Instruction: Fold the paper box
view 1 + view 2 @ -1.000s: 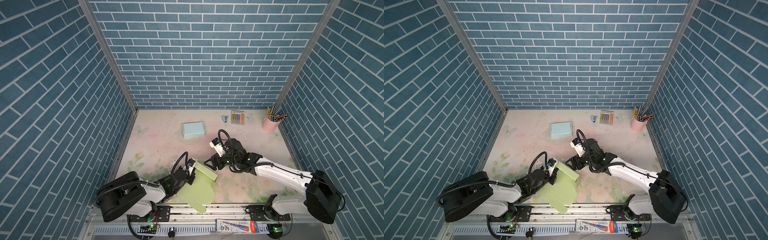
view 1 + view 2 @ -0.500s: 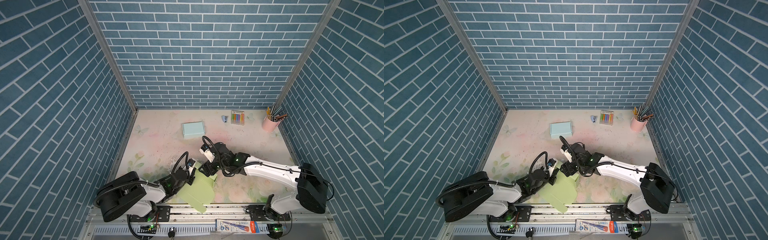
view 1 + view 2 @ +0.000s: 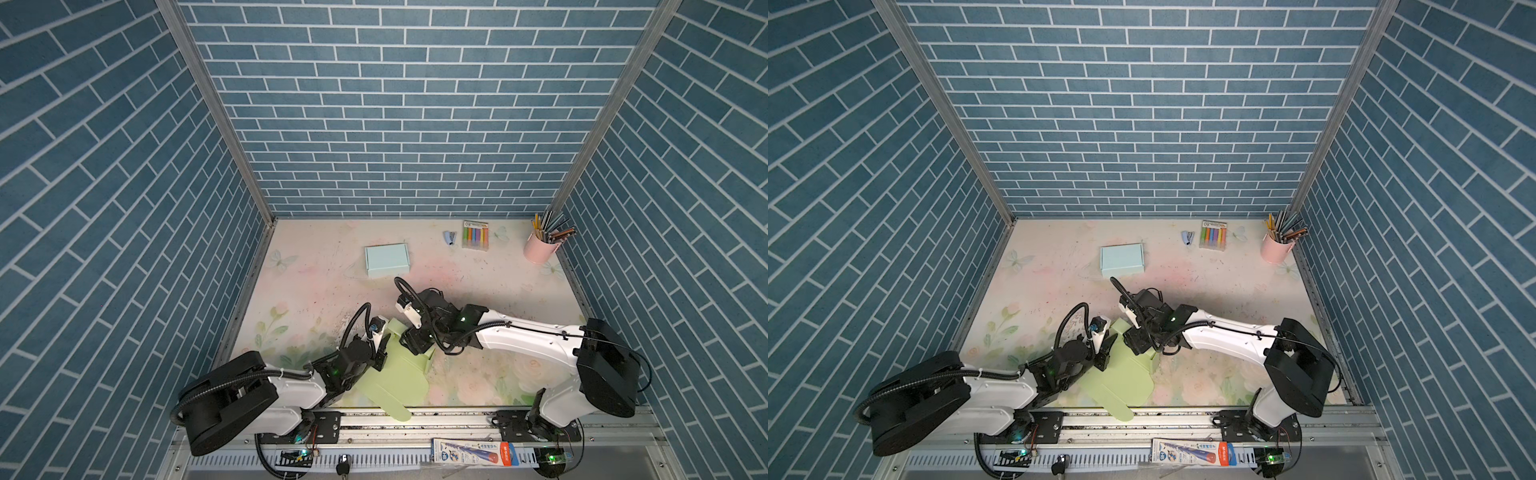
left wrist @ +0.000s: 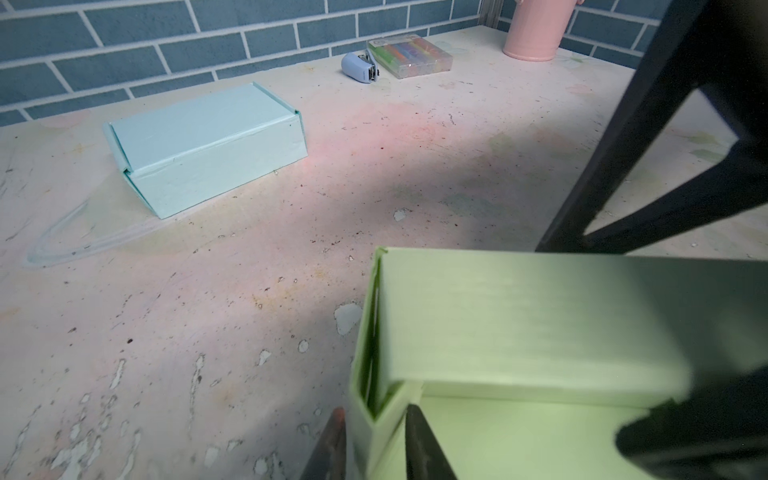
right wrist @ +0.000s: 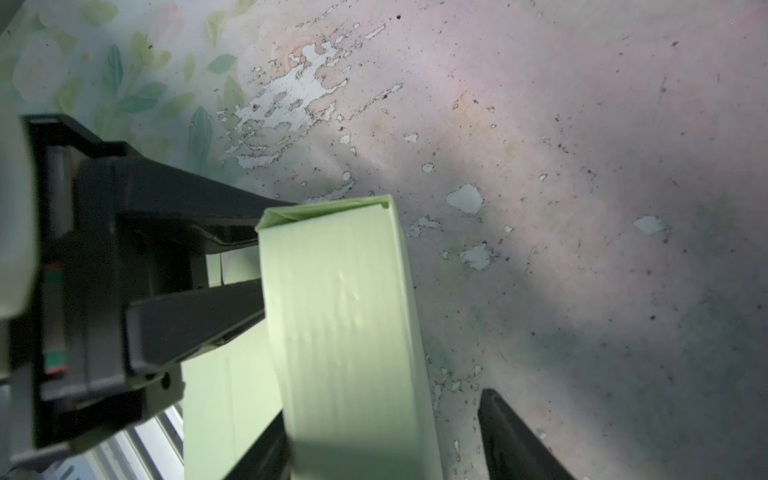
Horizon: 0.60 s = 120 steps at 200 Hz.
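The green paper box (image 3: pixel 395 374) (image 3: pixel 1121 378) lies half folded at the table's front, one flap hanging over the front rail. Its rear wall (image 4: pixel 519 324) (image 5: pixel 340 311) stands doubled over. My left gripper (image 3: pixel 384 351) (image 3: pixel 1108 349) (image 4: pixel 374 409) straddles the left side wall at the corner; a thin gap shows beside one finger (image 4: pixel 332 440), so it is open. My right gripper (image 3: pixel 415 347) (image 3: pixel 1138 345) (image 5: pixel 382 415) straddles the rear wall from behind. One of its fingers lies against the wall, while the other finger (image 5: pixel 511 436) stands well clear, so this gripper is also open.
A folded light blue box (image 3: pixel 387 259) (image 4: pixel 203 145) sits mid-back. A small stapler (image 3: pixel 449 237), a pack of markers (image 3: pixel 475 235) and a pink cup of pencils (image 3: pixel 540 249) line the back right. The metal rail (image 3: pixel 457 415) runs along the front edge.
My right gripper has swung left from the table's middle onto the green box's rear wall, and its jaws have narrowed. The left gripper's jaws have eased apart slightly at the side wall.
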Available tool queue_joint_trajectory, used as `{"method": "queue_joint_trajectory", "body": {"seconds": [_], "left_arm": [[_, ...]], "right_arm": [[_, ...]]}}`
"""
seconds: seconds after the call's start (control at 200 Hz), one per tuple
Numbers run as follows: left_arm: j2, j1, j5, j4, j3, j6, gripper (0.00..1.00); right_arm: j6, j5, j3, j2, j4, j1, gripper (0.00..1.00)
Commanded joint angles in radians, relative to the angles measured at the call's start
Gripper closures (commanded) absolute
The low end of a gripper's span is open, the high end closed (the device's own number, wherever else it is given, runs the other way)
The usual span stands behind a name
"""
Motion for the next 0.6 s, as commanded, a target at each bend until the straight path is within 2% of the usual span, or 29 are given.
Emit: {"method": "queue_joint_trajectory", "body": {"seconds": [0.0, 0.35, 0.455, 0.595], "left_arm": [[-0.047, -0.009, -0.016, -0.132, 0.017, -0.069, 0.73], [-0.258, -0.029, 0.007, -0.554, 0.145, -0.231, 0.61], [-0.323, -0.022, -0.03, -0.723, 0.196, -0.304, 0.59], [-0.438, 0.012, -0.047, -0.904, 0.245, -0.384, 0.47]], "right_arm": [[-0.018, 0.029, -0.005, -0.001, -0.014, -0.009, 0.4], [0.021, -0.155, -0.167, -0.103, 0.161, -0.168, 0.56], [0.041, -0.21, -0.216, -0.135, 0.213, -0.218, 0.6], [0.082, -0.3, -0.298, -0.184, 0.311, -0.299, 0.63]]}}
